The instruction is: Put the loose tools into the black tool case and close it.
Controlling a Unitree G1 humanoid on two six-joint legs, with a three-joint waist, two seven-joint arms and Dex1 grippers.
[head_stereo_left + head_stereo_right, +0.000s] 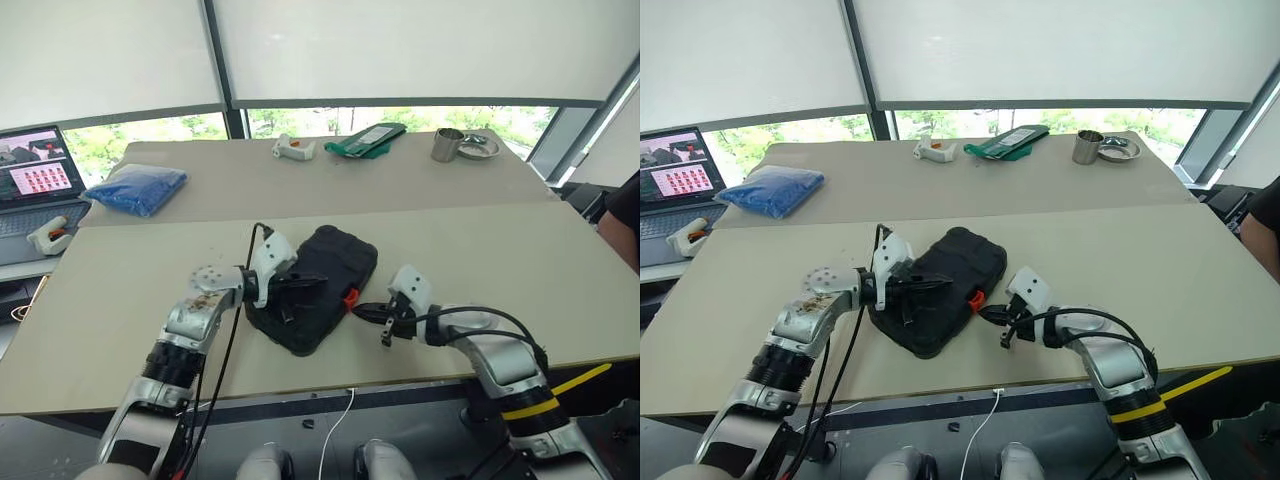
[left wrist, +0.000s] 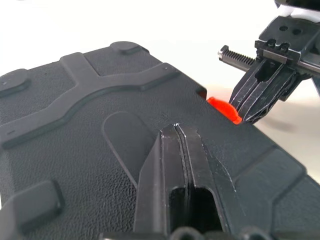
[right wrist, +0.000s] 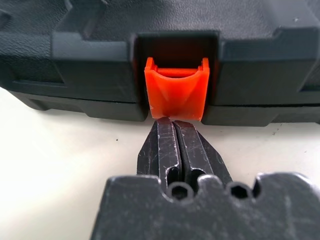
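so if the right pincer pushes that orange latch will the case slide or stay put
It will probably stay put: the left pincer rests shut on the lid of the case, which lies flat on the table. The hard ribbed shell looks stiff. The latch may snap rather than flex.

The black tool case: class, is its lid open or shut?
Shut: the black tool case lies flat, lid down on its base, orange latch at the seam.

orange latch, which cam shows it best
The right wrist view: the orange latch sits front-on in its notch in the black tool case, with the shut right gripper at its lower edge. The left wrist view catches a sliver of it past the lid edge. Both eye views show a small orange spot on the case's near side.
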